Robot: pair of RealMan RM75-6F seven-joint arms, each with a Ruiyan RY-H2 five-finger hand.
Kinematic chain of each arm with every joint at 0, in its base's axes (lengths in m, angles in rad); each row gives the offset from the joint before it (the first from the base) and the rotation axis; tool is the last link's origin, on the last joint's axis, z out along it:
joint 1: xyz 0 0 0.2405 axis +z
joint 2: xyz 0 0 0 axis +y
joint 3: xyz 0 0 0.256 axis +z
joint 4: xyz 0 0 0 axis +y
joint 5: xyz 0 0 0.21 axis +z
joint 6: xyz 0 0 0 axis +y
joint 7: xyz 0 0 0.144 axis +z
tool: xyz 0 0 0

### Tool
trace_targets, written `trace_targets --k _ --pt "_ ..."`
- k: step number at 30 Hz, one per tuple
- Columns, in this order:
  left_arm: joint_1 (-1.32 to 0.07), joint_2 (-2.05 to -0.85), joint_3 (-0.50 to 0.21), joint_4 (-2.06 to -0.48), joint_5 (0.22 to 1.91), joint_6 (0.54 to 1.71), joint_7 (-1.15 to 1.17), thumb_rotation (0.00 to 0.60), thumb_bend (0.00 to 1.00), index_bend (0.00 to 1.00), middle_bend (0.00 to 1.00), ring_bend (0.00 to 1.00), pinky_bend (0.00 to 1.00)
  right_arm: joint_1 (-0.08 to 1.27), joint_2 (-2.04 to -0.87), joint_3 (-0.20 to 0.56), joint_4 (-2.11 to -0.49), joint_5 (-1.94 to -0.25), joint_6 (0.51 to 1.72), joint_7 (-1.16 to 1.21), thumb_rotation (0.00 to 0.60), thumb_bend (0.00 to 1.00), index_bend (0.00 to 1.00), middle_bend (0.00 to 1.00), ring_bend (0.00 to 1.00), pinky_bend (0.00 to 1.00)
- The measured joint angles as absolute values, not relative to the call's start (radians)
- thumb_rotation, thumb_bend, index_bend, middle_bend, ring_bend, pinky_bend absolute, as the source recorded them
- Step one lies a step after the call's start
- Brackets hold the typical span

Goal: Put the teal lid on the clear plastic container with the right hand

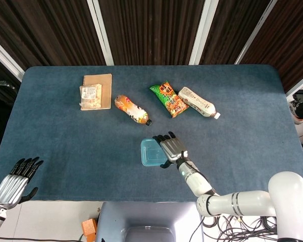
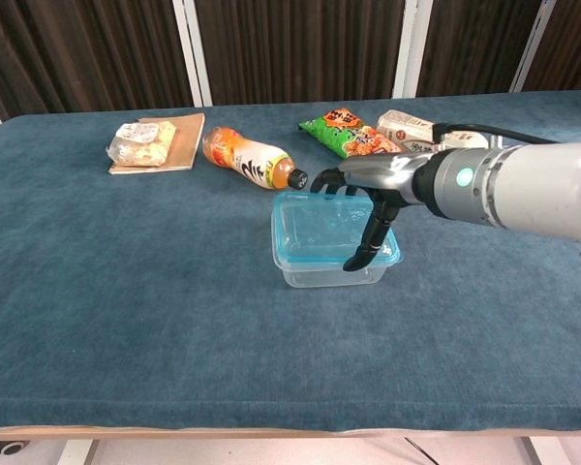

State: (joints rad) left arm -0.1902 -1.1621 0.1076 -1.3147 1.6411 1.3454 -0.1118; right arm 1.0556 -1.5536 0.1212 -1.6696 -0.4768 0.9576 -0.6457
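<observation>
Dark slatted panels back a table covered in blue cloth. At the near left corner in the head view, the left hand hovers over the table edge with its fingers straight and close together, holding nothing. Toward the far left lies a brown notebook with a clear snack packet on its left part. Right of it, an orange-labelled bottle lies on its side, its dark cap pointing toward the near right, close to the container's far corner. Near the table's middle sits the clear plastic container, a rounded rectangle whose slightly longer axis runs left to right in the chest view. The teal lid lies flat on its rim, lined up with it. The right hand rests over the lid's right part, fingers spread across the far edge and the thumb reaching down the near right side; whether it presses or merely touches is unclear. Beyond lie a green snack bag and, just right of it, a white-labelled bottle with its cap pointing right.
</observation>
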Motion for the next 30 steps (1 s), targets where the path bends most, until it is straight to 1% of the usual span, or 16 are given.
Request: trace_targets --k 1,3,5,7,9,15,25,26,28,29,30 --pt "-0.19 -1.162 0.108 -1.314 1.641 1.346 -0.112 0.6 0.35 0.0 0.03 0.03 0.04 1.056 -1.555 0.121 -1.668 -0.475 0.958 -0.647 0.6 0.1 0.32 0.2 0.08 0.01" --pt "-0.19 -1.161 0.107 -1.314 1.641 1.346 -0.113 0.6 0.35 0.0 0.03 0.03 0.04 1.058 -1.554 0.121 -1.668 -0.469 0.956 -0.649 0.6 0.1 0.18 0.12 0.03 0.0" --pt "-0.189 -1.16 0.107 -1.314 1.641 1.347 -0.115 0.6 0.34 0.0 0.03 0.03 0.04 1.061 -1.552 0.121 -1.671 -0.457 0.951 -0.652 0.6 0.1 0.08 0.06 0.0 0.0" --pt "-0.19 -1.16 0.107 -1.314 1.641 1.346 -0.116 0.6 0.35 0.0 0.03 0.03 0.04 1.066 -1.549 0.121 -1.675 -0.448 0.946 -0.656 0.6 0.1 0.02 0.04 0.0 0.0" --pt "-0.19 -1.159 0.107 -1.315 1.641 1.345 -0.117 0.6 0.34 0.0 0.03 0.03 0.04 1.067 -1.549 0.121 -1.676 -0.448 0.946 -0.656 0.6 0.1 0.0 0.02 0.0 0.0" --pt "-0.19 -1.157 0.106 -1.318 1.641 1.346 -0.117 0.6 0.34 0.0 0.03 0.03 0.04 1.067 -1.543 0.119 -1.682 -0.449 0.949 -0.656 0.6 0.1 0.0 0.0 0.0 0.0" --pt "-0.189 -1.151 0.104 -1.325 1.638 1.347 -0.115 0.6 0.35 0.0 0.03 0.03 0.04 1.056 -1.481 0.112 -1.754 -0.508 0.955 -0.643 0.6 0.1 0.0 0.0 0.0 0.0" --pt "-0.189 -1.151 0.104 -1.324 1.637 1.348 -0.117 0.6 0.35 0.0 0.04 0.03 0.04 1.054 -1.474 0.111 -1.763 -0.521 0.957 -0.641 0.6 0.1 0.03 0.0 0.0 0.0" --pt "-0.188 -1.152 0.103 -1.32 1.635 1.347 -0.123 0.6 0.35 0.0 0.04 0.04 0.04 1.048 -1.461 0.107 -1.78 -0.555 0.963 -0.639 0.6 0.14 0.11 0.0 0.0 0.0" --pt "-0.188 -1.153 0.103 -1.318 1.635 1.347 -0.126 0.6 0.35 0.0 0.04 0.04 0.04 1.046 -1.457 0.104 -1.786 -0.572 0.967 -0.638 0.6 0.2 0.18 0.0 0.0 0.0" --pt "-0.188 -1.154 0.103 -1.315 1.636 1.347 -0.127 0.6 0.35 0.0 0.04 0.04 0.04 1.044 -1.456 0.102 -1.789 -0.588 0.972 -0.638 0.6 0.26 0.21 0.0 0.0 0.0"
